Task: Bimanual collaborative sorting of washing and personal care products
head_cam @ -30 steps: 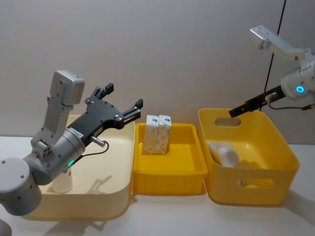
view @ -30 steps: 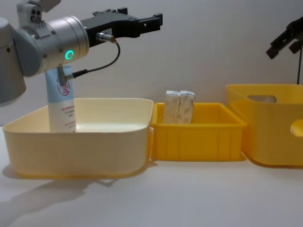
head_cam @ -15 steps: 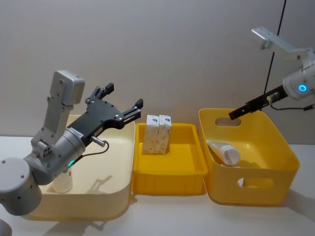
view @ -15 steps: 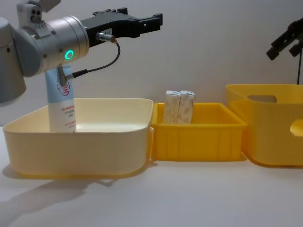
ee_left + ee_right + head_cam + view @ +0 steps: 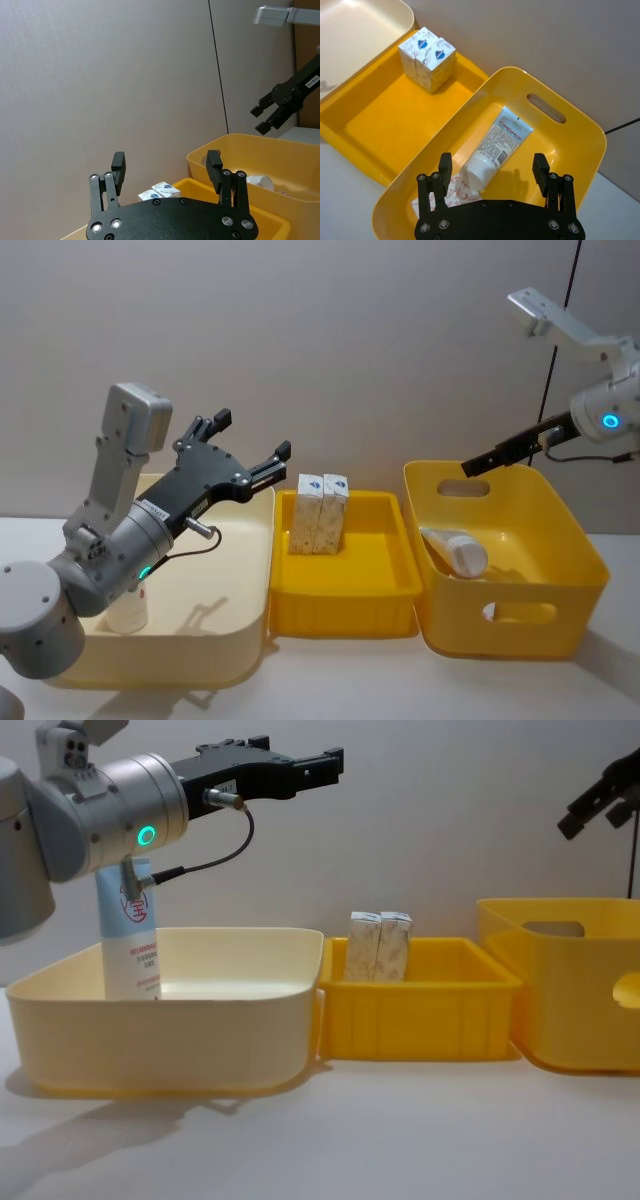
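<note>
Yellow deep plastic bin (image 5: 578, 540) holds one white squeeze tube (image 5: 494, 146), lying flat; right pincer (image 5: 493, 172) above it, released, empty. Two cream cartons (image 5: 320, 512) sorted in middle tray (image 5: 345, 605). Upright blue-white tube (image 5: 130, 935) remains in cream bin (image 5: 170, 1030); left pincer (image 5: 252, 448) spread, empty.
</note>
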Controlling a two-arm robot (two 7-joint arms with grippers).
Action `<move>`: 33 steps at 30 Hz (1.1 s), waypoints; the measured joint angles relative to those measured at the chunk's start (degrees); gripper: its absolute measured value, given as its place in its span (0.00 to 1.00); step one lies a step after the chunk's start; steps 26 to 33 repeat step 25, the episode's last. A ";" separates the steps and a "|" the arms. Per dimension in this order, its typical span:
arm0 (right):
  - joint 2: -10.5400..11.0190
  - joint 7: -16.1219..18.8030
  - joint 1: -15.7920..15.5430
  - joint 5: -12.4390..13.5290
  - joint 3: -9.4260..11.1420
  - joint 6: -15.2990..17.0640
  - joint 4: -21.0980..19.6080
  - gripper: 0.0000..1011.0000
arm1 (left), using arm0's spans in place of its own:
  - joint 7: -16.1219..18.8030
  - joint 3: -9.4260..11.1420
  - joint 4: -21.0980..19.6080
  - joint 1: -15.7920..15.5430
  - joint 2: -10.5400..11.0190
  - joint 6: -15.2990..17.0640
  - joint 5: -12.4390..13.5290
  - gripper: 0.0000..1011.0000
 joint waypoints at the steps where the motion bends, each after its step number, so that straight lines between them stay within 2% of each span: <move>1: 0.17 -0.38 -0.37 0.07 0.17 0.02 -0.79 0.99 | 0.00 0.00 0.00 0.00 0.00 0.00 0.00 0.99; 9: 2.17 -4.58 -5.12 0.77 2.31 0.12 -10.33 0.99 | 0.00 0.00 0.00 0.00 0.00 0.00 0.00 0.99; 23: 6.16 -12.79 -16.19 1.22 7.34 -1.54 -30.58 0.99 | 0.00 0.00 0.00 0.00 0.00 0.00 0.00 0.99; 25: 6.51 -13.56 -17.31 1.21 7.84 -1.88 -32.52 0.99 | 0.00 0.00 0.00 0.00 0.00 0.00 0.00 0.99; 33: 6.51 -13.56 -17.31 1.21 7.84 -1.88 -32.52 0.99 | 0.00 0.00 0.00 0.00 0.00 0.00 0.00 0.99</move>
